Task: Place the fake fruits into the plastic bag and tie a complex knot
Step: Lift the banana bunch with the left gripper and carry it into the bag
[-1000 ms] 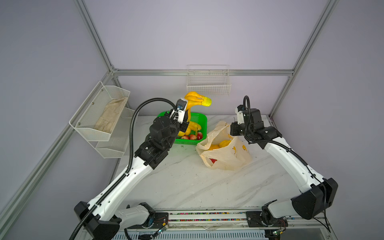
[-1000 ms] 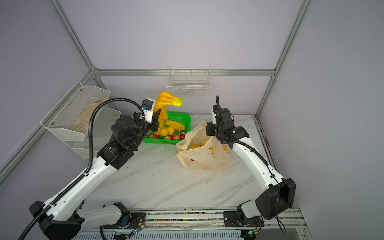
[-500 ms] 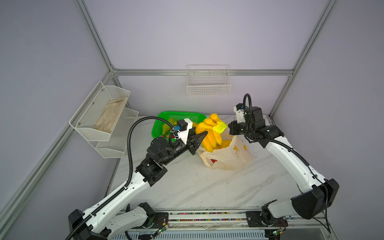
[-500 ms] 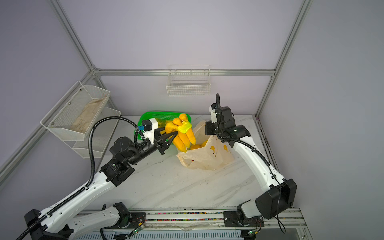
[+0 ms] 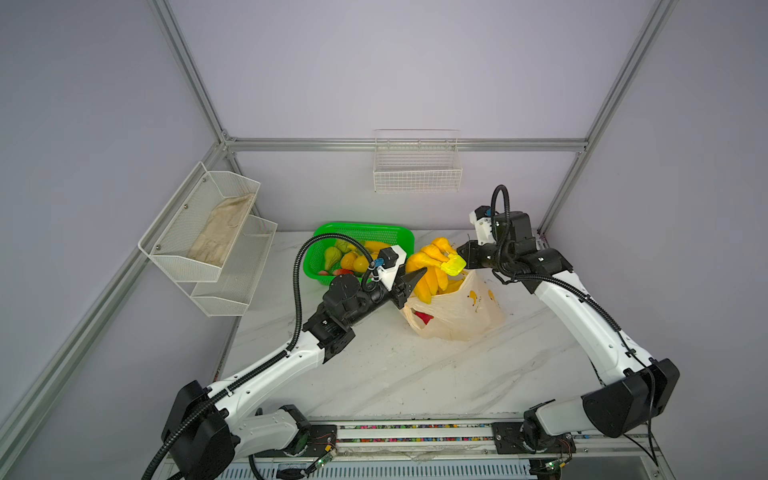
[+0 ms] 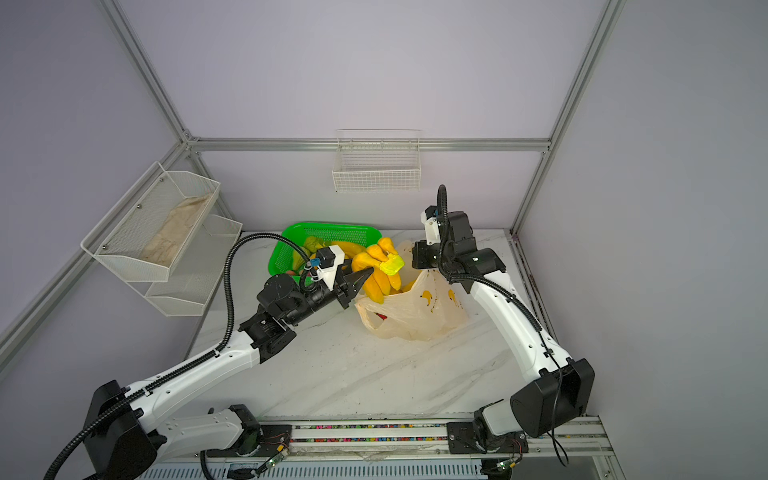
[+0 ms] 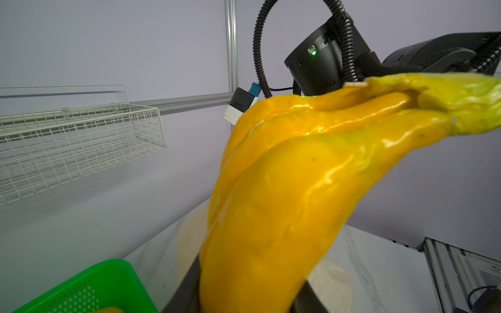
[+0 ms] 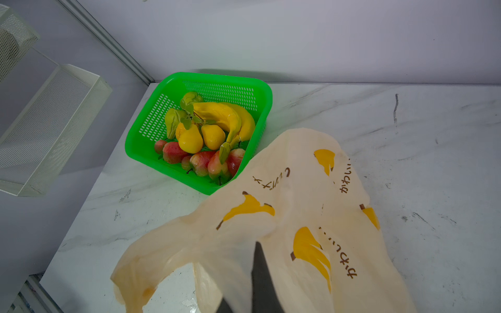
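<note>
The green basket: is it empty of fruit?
No, the right wrist view shows a banana bunch, pears and apples lying inside the green basket.

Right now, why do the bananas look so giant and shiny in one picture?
Left wrist view: the bananas sit right at the lens, so they fill the picture, with white glare streaks; in a top view the bananas look small, their green stem glowing too bright; right wrist view: bag and basket look sharp.
</note>
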You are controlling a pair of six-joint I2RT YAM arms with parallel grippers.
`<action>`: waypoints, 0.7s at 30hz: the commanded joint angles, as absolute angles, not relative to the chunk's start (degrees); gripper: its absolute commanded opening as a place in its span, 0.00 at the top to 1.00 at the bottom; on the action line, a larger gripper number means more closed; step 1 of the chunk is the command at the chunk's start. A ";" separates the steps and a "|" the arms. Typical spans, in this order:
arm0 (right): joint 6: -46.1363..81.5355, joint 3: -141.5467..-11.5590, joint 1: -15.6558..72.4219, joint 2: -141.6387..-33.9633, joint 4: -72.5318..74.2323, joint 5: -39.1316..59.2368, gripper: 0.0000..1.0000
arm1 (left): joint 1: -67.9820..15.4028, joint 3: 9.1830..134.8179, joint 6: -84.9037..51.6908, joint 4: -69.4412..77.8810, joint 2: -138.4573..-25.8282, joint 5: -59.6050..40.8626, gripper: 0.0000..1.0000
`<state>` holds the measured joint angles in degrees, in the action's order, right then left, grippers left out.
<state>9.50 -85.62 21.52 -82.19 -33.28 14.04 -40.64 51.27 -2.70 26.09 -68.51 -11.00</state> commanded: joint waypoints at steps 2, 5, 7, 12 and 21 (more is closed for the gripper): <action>8.27 -84.75 21.23 -80.51 -34.66 14.92 1.00 | -40.60 49.81 -2.70 33.60 -67.99 -7.78 0.85; 8.23 -84.38 21.19 -80.57 -34.67 15.27 1.00 | -40.48 50.35 -1.57 33.75 -68.51 -7.07 0.85; 8.26 -84.33 21.18 -80.50 -34.62 16.05 1.00 | -40.43 50.60 0.67 33.37 -69.41 -7.65 0.85; 8.90 -84.62 20.69 -80.06 -34.50 17.01 1.00 | -40.39 48.39 3.25 36.32 -71.33 -11.74 0.84; 9.71 -85.12 17.57 -79.24 -33.75 24.91 1.00 | -40.39 43.76 6.97 45.17 -77.20 -14.11 0.85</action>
